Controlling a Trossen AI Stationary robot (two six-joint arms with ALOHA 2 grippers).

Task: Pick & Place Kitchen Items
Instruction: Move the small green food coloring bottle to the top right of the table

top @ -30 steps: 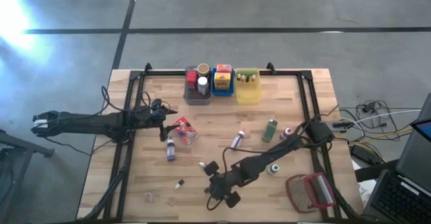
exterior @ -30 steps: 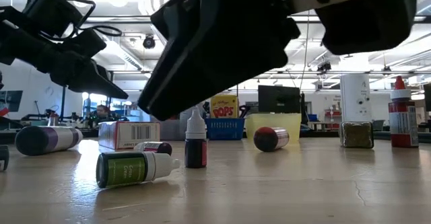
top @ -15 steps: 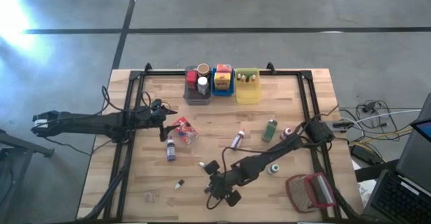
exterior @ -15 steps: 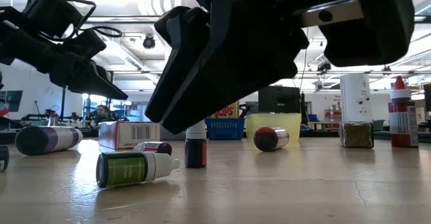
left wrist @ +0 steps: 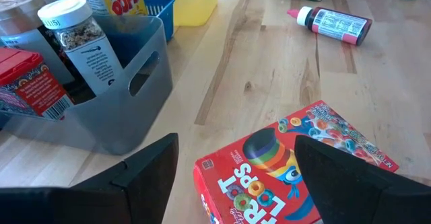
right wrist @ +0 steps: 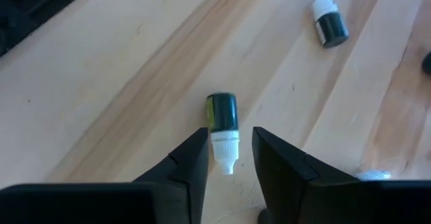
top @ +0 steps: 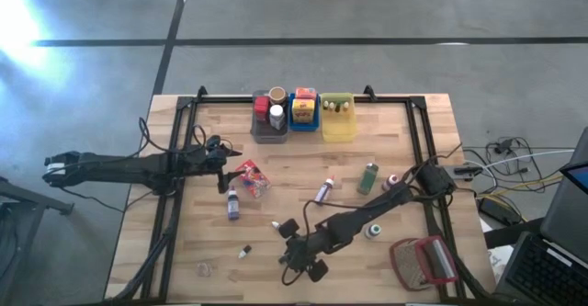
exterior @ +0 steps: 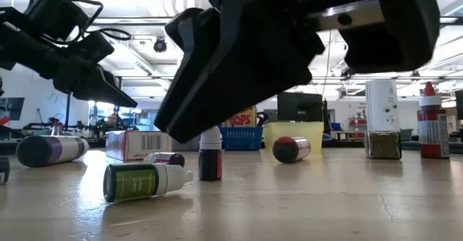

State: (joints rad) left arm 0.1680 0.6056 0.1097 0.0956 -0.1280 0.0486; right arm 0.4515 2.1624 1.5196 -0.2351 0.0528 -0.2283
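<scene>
The right tool (right wrist: 227,158), fingers narrowly parted, straddles the white cap of a small green dropper bottle (right wrist: 222,114) lying on the surface (right wrist: 121,83), apparently not yet gripped. Closing on the tapered cap could squirt it away. The left tool (left wrist: 232,173) hangs open, empty, over the cereal box (left wrist: 283,170).

groceries scattered, green dropper bottle (right wrist: 222,114) lying flat

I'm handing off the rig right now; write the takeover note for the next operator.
Right gripper: fingers partly open astride the white cap of a small green dropper bottle lying on the table; not gripped.
Left gripper: open above the red cereal box, holding nothing.
Done: items already fill the grey bin, blue bin and yellow bin.
Left: the bottles and box scattered on the table.
</scene>
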